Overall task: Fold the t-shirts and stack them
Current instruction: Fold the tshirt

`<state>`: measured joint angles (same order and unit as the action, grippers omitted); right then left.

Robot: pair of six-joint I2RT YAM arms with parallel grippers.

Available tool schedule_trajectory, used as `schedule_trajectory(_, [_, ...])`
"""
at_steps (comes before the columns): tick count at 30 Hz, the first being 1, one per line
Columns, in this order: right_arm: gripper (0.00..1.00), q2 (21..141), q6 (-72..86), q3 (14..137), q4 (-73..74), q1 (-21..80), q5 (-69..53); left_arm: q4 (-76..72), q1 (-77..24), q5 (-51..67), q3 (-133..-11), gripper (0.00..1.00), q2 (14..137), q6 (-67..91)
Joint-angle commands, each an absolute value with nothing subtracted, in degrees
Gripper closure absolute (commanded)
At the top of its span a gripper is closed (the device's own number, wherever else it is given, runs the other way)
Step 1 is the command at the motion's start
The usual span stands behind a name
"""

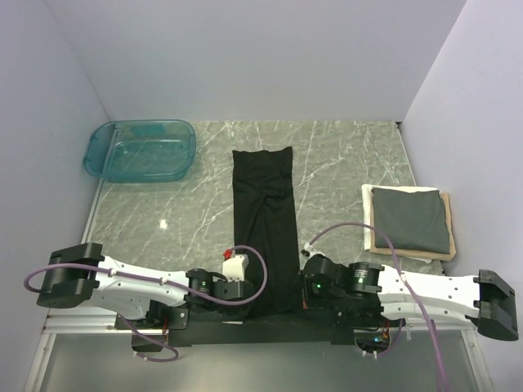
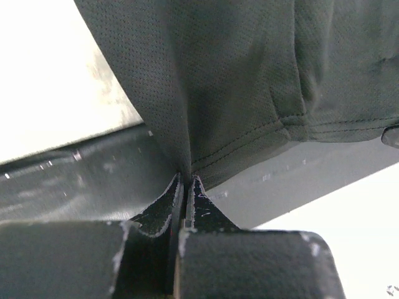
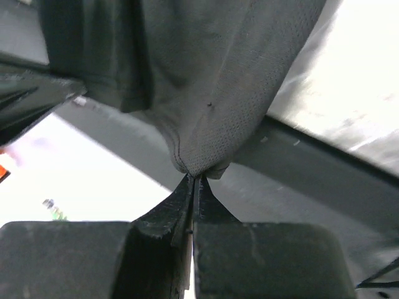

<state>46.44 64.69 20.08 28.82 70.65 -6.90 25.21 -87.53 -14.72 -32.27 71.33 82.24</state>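
Observation:
The black t-shirt (image 1: 264,224) lies as a long narrow strip down the middle of the table, its near end at the table's front edge. My left gripper (image 1: 248,287) is shut on its near left corner; the left wrist view shows the cloth (image 2: 237,81) pinched at the fingertips (image 2: 187,179). My right gripper (image 1: 301,287) is shut on its near right corner, with the cloth (image 3: 212,81) pinched at the fingertips (image 3: 195,177). The dark grey t-shirt (image 1: 411,219) lies folded on the tan board (image 1: 449,249) at the right.
A clear teal plastic tub (image 1: 140,150) stands at the far left of the marble table (image 1: 343,155). A small white scrap (image 1: 164,224) lies on the left half. Walls close the table in on the left, back and right.

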Motion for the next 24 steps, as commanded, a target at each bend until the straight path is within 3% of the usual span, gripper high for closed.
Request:
schedule_trajectory(1, [1.0, 43.9, 68.8, 18.8, 28.7, 73.0, -8.2, 26.5, -88.9, -12.7, -31.8, 0.99, 69.3, 84.2])
schedule_trajectory(9, [1.0, 45.7, 65.0, 26.6, 35.2, 72.3, -0.1, 27.4, -87.2, -17.3, -33.0, 0.99, 62.4, 83.7])
schedule_trajectory(24, [1.0, 59.9, 44.5, 47.3, 30.3, 52.1, 9.0, 18.5, -59.2, -20.3, -45.7, 0.99, 67.1, 58.3])
